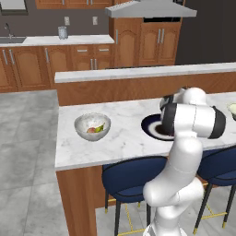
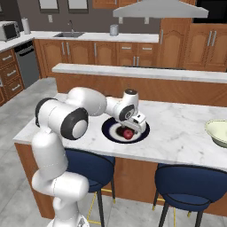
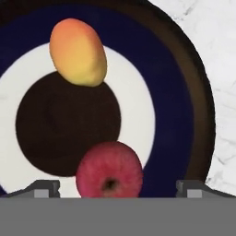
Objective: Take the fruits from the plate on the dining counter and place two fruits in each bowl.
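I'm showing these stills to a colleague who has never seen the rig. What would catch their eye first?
The white arm bends low over the navy plate on the marbled dining counter, its open gripper straddling a red fruit. An orange fruit lies further across the plate. Left along the counter, the grey speckled bowl holds fruit.

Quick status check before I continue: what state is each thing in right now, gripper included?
gripper: open, hovering low over the plate, red fruit between its fingertips, nothing held
red fruit: on the plate, not gripped
orange fruit: lying on the plate
plate: on the dining counter, two fruits left
grey speckled bowl: upright, fruit already inside
pale cream-green bowl: upright, contents not visible
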